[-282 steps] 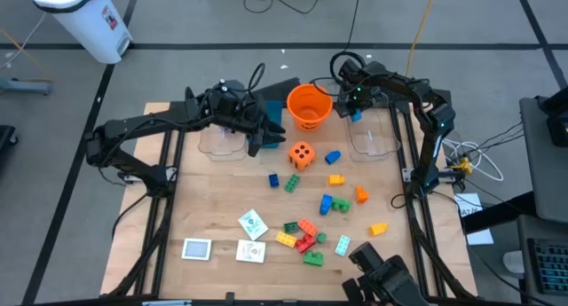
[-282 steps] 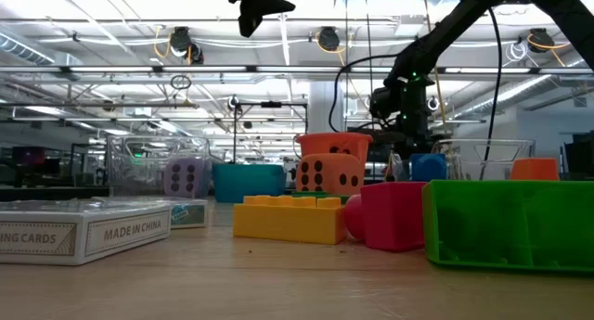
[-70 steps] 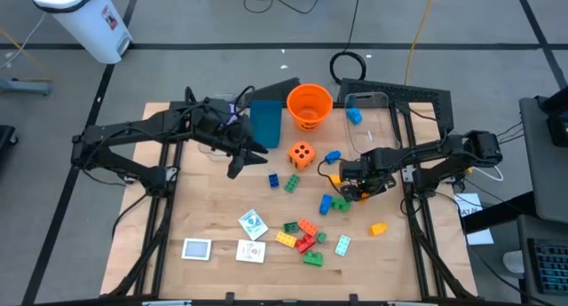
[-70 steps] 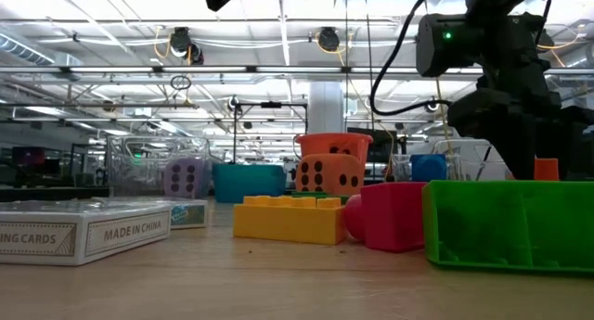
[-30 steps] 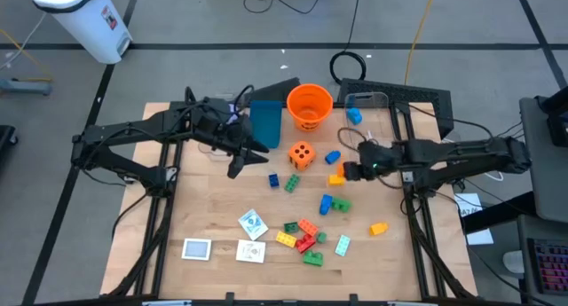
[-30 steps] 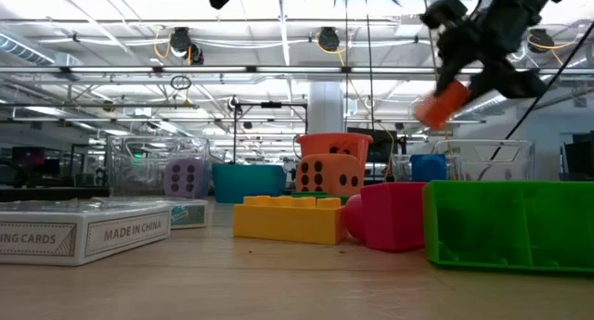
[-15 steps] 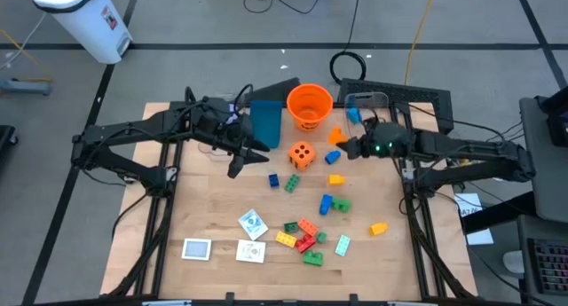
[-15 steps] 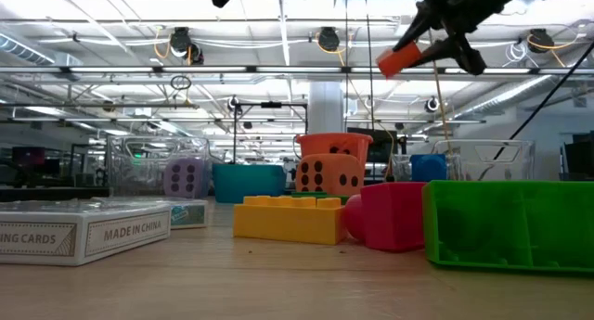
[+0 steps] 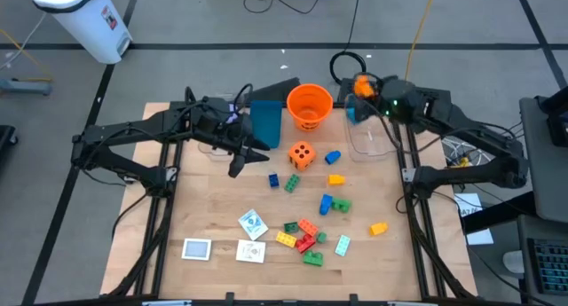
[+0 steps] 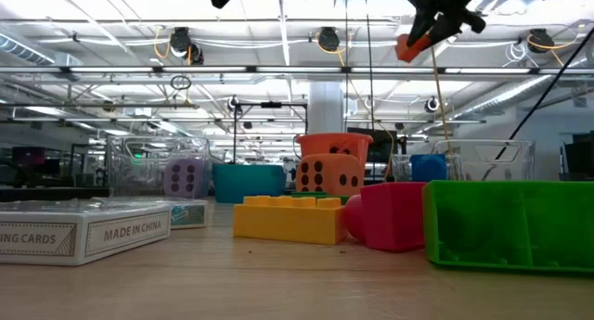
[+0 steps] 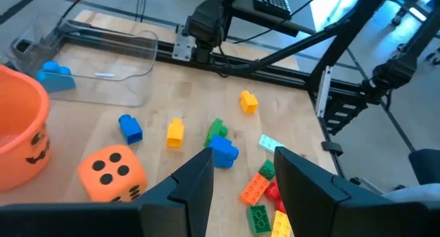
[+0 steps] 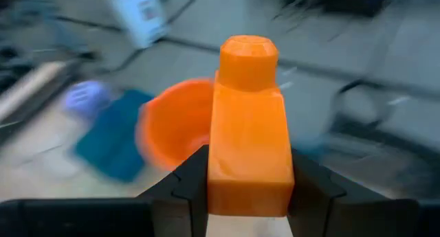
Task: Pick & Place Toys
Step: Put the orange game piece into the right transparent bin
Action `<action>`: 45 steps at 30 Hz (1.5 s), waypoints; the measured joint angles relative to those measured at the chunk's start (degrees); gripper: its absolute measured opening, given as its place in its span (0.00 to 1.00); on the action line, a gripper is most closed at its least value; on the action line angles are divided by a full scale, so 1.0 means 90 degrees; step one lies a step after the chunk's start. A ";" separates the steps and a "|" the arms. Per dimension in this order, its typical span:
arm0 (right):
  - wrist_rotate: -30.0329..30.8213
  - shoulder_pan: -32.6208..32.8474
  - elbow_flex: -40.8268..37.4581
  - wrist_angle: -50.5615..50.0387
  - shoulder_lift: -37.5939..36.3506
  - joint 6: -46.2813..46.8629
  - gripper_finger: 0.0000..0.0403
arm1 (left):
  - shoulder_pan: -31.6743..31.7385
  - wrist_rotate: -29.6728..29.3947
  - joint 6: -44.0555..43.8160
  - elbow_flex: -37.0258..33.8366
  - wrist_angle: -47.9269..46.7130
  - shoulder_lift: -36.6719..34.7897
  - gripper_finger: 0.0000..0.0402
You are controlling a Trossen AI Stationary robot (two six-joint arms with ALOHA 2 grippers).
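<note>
On the wooden table (image 9: 213, 208) many bricks, the orange die (image 9: 302, 154) and cards still wait. The right gripper (image 9: 362, 87) pinches an orange brick (image 12: 247, 127) between its jaws, above the clear bin (image 9: 373, 139). The left gripper (image 9: 248, 157) hangs part open, empty

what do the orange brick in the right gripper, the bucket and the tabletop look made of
Orange brick: hard plastic by the look, smooth, evenly coloured, with a moulded round stud on top.
Bucket: probably thin plastic, one flat orange with a printed face visible in the left wrist view.
Tabletop: wood, pale with visible grain; solid or veneer can't be told.
</note>
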 joint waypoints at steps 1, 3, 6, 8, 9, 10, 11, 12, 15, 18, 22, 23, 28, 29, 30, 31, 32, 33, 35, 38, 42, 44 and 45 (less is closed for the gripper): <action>0.0210 -0.0100 0.0062 0.0014 0.0054 -0.0210 0.32 | 0.0000 -0.0026 -0.0003 0.0000 0.0000 0.0000 0.40; 0.0550 -0.0298 0.0101 0.0056 0.0142 -0.0566 0.32 | 0.0000 -0.0076 -0.0008 0.0000 0.0000 0.0000 0.40; 0.0740 -0.0624 0.0101 -0.0035 0.0310 -0.1051 0.32 | 0.0000 -0.0187 -0.0023 0.0000 0.0000 0.0000 0.40; 0.0733 -0.0843 0.0048 -0.0120 0.0444 -0.1216 0.33 | 0.0000 -0.0190 -0.0059 0.0000 0.0000 0.0000 0.40; 0.0729 -0.0932 -0.0002 -0.0156 0.0510 -0.1231 0.33 | 0.0000 -0.0190 -0.0076 0.0000 0.0000 0.0000 0.40; 0.0724 -0.1025 -0.0075 -0.0189 0.0579 -0.1233 0.33 | 0.0000 -0.0190 -0.0092 0.0000 0.0002 -0.0001 0.40; 0.0705 -0.1107 -0.0158 -0.0204 0.0643 -0.1237 0.34 | 0.0000 -0.0190 -0.0098 0.0000 0.0001 0.0000 0.40; 0.0635 -0.1192 -0.0251 -0.0202 0.0708 -0.1239 0.34 | 0.0000 -0.0191 -0.0101 0.0000 0.0001 0.0000 0.40; 0.0237 -0.1448 -0.0579 -0.0111 0.0877 -0.1238 0.34 | 0.0000 -0.0191 -0.0102 0.0000 0.0002 0.0000 0.40; -0.0137 -0.1683 -0.0965 -0.0068 0.1026 -0.1130 0.34 | 0.0000 -0.0195 -0.0103 0.0000 0.0002 0.0000 0.40; -0.0368 -0.1955 -0.1484 0.0061 0.1132 -0.0898 0.34 | 0.0000 -0.0197 -0.0106 0.0000 0.0000 0.0000 0.40; -0.0479 -0.2026 -0.1614 0.0133 0.1151 -0.0884 0.34 | 0.0000 -0.0197 -0.0106 0.0000 0.0001 0.0000 0.40; -0.1069 -0.2400 -0.2255 0.0734 0.1244 -0.0697 0.34 | 0.0000 -0.0197 -0.0106 0.0000 0.0000 0.0000 0.40; -0.1143 -0.2481 -0.2380 0.0857 0.1259 -0.0621 0.34 | 0.0000 -0.0197 -0.0104 0.0000 0.0000 0.0000 0.40; -0.1201 -0.2556 -0.2497 0.0980 0.1264 -0.0572 0.34 | 0.0000 -0.0197 -0.0103 0.0000 0.0000 0.0000 0.40; -0.1288 -0.2637 -0.2606 0.1118 0.1264 -0.0564 0.34 | 0.0000 -0.0198 -0.0103 0.0000 0.0000 0.0000 0.40; -0.1300 -0.2701 -0.2701 0.1245 0.1264 -0.0557 0.34 | 0.0000 -0.0200 -0.0103 0.0000 0.0000 0.0000 0.40; -0.1300 -0.2763 -0.2779 0.1353 0.1264 -0.0556 0.34 | 0.0000 -0.0221 -0.0103 0.0000 0.0000 0.0000 0.40; -0.1302 -0.2877 -0.2899 0.1443 0.1262 -0.0558 0.34 | 0.0000 -0.0308 -0.0102 0.0000 0.0000 0.0000 0.40; -0.1380 -0.3027 -0.3002 0.1544 0.1262 -0.0561 0.34 | 0.0017 -0.0411 -0.0098 0.0000 0.0000 0.0000 0.40; -0.1635 -0.3218 -0.3041 0.1788 0.1386 -0.0572 0.33 | 0.0115 -0.0410 -0.0092 0.0001 0.0000 0.0000 0.40; -0.1642 -0.3253 -0.3041 0.1865 0.1541 -0.0572 0.33 | 0.0182 -0.0411 -0.0083 0.0001 0.0000 0.0000 0.40; -0.1648 -0.3266 -0.3041 0.1896 0.1639 -0.0572 0.33 | 0.0212 -0.0412 -0.0083 0.0002 0.0001 0.0000 0.40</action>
